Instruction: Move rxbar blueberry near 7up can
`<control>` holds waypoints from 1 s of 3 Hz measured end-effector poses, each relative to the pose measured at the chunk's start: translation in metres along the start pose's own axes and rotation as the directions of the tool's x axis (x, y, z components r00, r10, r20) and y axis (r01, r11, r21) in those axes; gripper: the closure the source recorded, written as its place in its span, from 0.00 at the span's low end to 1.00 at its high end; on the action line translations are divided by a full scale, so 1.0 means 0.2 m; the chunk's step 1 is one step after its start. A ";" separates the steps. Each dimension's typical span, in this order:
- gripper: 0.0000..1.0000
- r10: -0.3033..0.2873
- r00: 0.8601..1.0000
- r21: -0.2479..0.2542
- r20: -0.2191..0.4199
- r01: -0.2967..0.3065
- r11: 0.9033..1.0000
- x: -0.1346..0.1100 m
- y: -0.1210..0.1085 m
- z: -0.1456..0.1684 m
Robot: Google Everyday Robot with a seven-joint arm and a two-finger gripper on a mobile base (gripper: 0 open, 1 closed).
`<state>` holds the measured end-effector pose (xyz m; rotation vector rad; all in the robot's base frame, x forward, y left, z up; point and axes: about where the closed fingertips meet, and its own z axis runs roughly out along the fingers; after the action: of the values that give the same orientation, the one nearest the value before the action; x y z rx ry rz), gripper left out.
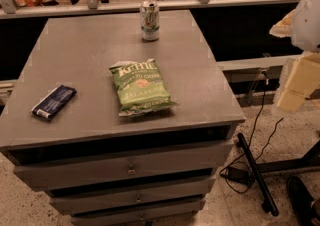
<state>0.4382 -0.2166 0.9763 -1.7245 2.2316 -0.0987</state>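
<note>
The rxbar blueberry [53, 102] is a dark navy bar with a white end. It lies flat near the left edge of the grey cabinet top [90, 50]. The 7up can [149, 20] stands upright at the far middle of the top. My gripper [294, 89] is at the far right of the view, off the cabinet's right side and beside its top, far from both the bar and the can. It holds nothing that I can see.
A green Kettle jalapeño chip bag [141, 87] lies in the middle of the top, between bar and can. The cabinet has drawers at the front [130, 170]. Cables and a black bar [256, 172] lie on the floor at right. A rail and shelf [150, 0] run behind.
</note>
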 end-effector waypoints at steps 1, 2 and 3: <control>0.00 0.000 1.000 0.000 0.000 0.000 1.000 0.00 0.00 0.00; 0.00 0.006 0.997 -0.012 0.075 -0.005 1.000 -0.08 0.03 -0.01; 0.00 0.040 0.972 -0.016 0.231 -0.038 0.999 -0.21 0.11 -0.01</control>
<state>0.4264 -0.1717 0.9815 -1.6060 2.0974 0.1189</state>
